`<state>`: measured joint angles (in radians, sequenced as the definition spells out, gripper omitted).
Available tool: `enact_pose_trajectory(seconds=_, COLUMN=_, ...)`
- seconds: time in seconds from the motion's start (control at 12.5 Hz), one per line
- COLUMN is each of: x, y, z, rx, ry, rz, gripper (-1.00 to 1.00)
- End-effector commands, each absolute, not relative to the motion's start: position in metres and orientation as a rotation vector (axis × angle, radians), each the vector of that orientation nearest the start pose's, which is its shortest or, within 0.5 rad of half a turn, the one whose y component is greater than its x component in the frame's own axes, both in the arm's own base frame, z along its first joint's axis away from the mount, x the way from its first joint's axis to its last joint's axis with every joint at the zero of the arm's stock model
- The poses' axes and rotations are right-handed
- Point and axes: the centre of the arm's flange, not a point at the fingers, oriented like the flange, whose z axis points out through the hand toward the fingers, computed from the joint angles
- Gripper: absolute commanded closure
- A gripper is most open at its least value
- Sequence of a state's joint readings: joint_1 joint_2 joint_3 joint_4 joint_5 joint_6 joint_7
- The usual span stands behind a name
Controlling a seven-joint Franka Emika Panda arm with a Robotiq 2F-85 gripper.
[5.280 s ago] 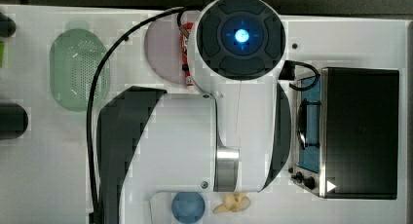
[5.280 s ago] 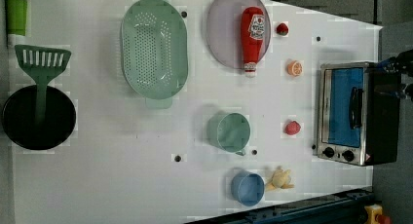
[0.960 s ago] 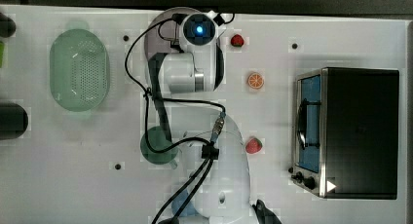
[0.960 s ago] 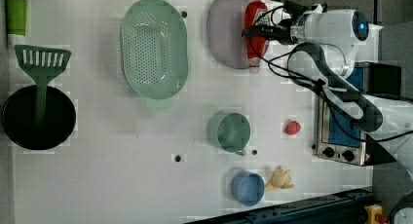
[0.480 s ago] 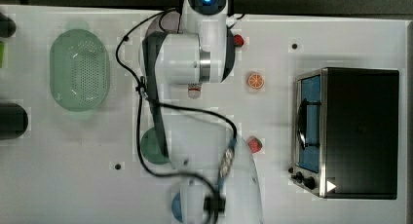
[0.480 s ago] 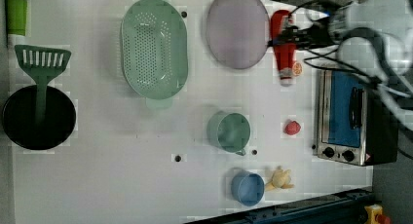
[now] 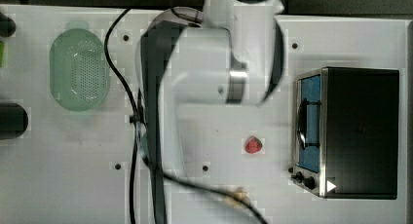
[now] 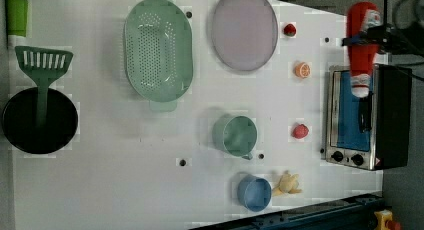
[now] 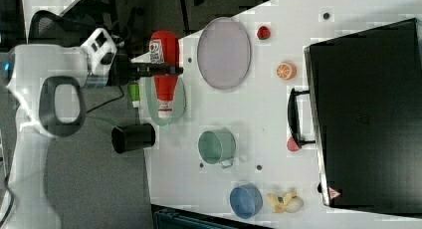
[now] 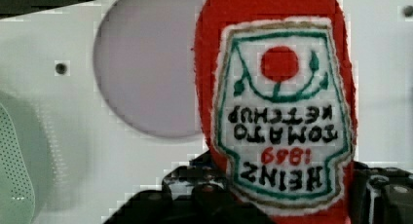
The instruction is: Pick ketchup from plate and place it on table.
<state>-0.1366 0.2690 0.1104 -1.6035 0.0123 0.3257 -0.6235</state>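
Note:
My gripper is shut on the ketchup, a red bottle with a white label, and holds it in the air clear of the plate. In the left view the bottle hangs tip down in front of the oven, well to the right of the bare mauve-grey plate. The right view has the ketchup left of the plate, with the gripper clamped across its body. In the wrist view the ketchup label is close up, beside the plate. The white table lies below.
A toaster oven stands at the left view's right edge. A green perforated basket, a green cup, a blue bowl, two strawberries, an orange slice and a black pot with a spatula sit on the table.
The ketchup was lifted off the plate and carried toward the left view's right and higher up. The plate is now bare, and the arm swung with it.

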Motion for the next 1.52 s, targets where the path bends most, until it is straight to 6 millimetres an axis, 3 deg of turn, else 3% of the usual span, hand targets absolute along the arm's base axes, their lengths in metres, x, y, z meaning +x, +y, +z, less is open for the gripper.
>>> enact_pose_trajectory(seconds=0.08, x=0.615, y=-0.042, z=0.412, rx=-3.072, ry=0.423, rz=0.186, gripper=-0.24)
enact_pose_trajectory(seconds=0.32, x=0.58, y=-0.051, z=0.383, rx=-3.075, ry=0.46, rz=0.227, gripper=-0.24)
enact_pose_trajectory(seconds=0.88, x=0.526, y=-0.049, z=0.259, rx=-3.076, ry=0.479, rz=0.209, gripper=-0.24)
enact_pose_trajectory(seconds=0.96, x=0.521, y=-0.048, z=0.242, rx=-3.074, ry=0.479, rz=0.23, gripper=-0.29)
enact_pose_trajectory(seconds=1.2, x=0.509, y=-0.046, z=0.195, rx=-3.065, ry=0.478, rz=0.325, gripper=-0.93)
enact_pose_trajectory(seconds=1.36, x=0.514, y=-0.046, z=0.198, rx=-3.067, ry=0.478, rz=0.289, gripper=-1.0)
enact_pose_trajectory(seconds=1.52, x=0.528, y=-0.044, z=0.233, rx=-3.07, ry=0.5, rz=0.205, gripper=-1.0)
